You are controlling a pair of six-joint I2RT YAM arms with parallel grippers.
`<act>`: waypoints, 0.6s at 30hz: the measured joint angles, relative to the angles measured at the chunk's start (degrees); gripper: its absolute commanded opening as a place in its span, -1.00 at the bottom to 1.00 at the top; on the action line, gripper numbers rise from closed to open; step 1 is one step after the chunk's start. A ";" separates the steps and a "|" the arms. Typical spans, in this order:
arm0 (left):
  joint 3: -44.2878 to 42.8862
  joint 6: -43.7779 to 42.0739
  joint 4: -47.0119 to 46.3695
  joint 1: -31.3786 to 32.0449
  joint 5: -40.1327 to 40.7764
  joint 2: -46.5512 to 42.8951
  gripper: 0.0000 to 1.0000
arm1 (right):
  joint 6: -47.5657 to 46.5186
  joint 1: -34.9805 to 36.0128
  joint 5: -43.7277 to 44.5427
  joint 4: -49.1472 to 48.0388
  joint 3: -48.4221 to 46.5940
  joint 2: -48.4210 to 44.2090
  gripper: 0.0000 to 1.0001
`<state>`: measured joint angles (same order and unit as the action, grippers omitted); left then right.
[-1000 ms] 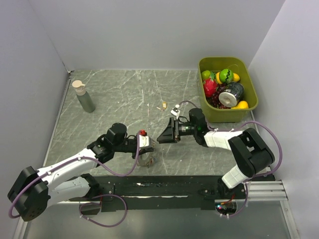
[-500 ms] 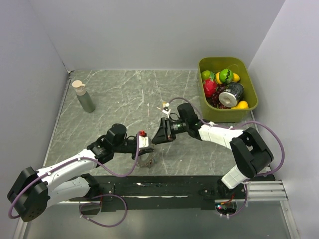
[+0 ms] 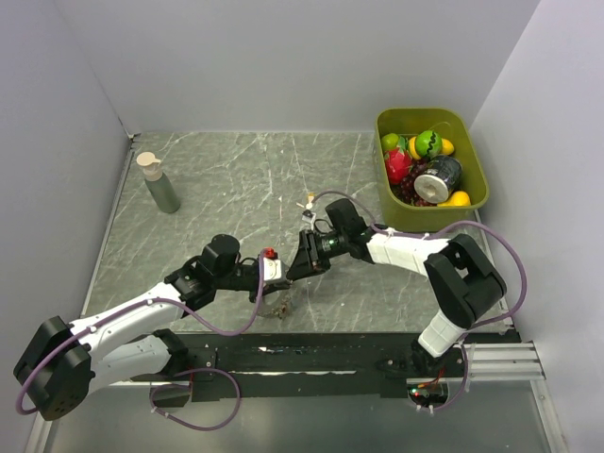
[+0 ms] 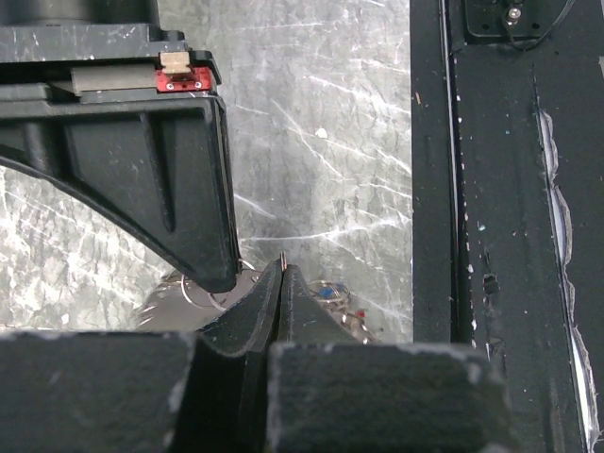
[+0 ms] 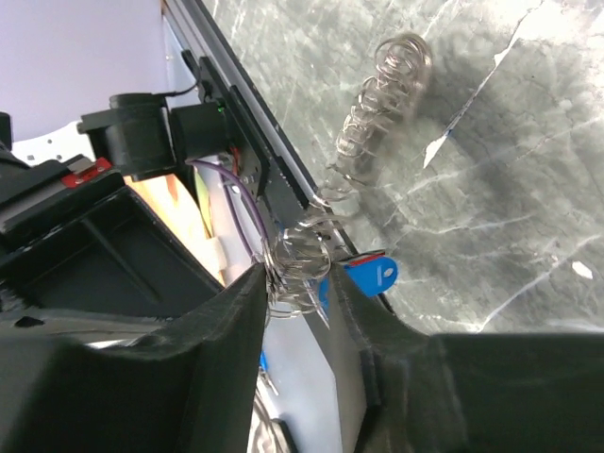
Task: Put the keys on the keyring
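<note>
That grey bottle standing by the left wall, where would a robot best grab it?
Probably the bottle's grey body, below the tan cap, coming level from its right. It stands upright and round, with the wall close on its left.

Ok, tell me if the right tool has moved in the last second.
Yes. The right tool has shifted left, away from the green bin and closer to the left tool.

left gripper (image 3: 276, 273) tip-to-tip with right gripper (image 3: 295, 267) mid-table | keyring (image 3: 276, 305) just below them, possibly dangling | bottle (image 3: 159, 185) back left | green bin (image 3: 425, 219) back right
</note>
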<state>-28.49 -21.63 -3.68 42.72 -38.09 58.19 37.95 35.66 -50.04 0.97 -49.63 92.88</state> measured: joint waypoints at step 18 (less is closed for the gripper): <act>0.00 -0.13 1.64 0.02 0.94 -2.38 -0.98 | 5.57 0.39 -2.49 -15.37 4.50 -0.94 -1.00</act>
<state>-28.49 -21.76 -2.04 42.74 -37.15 55.81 43.53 36.05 -52.53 -14.39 -45.12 91.94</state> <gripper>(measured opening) 0.021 0.010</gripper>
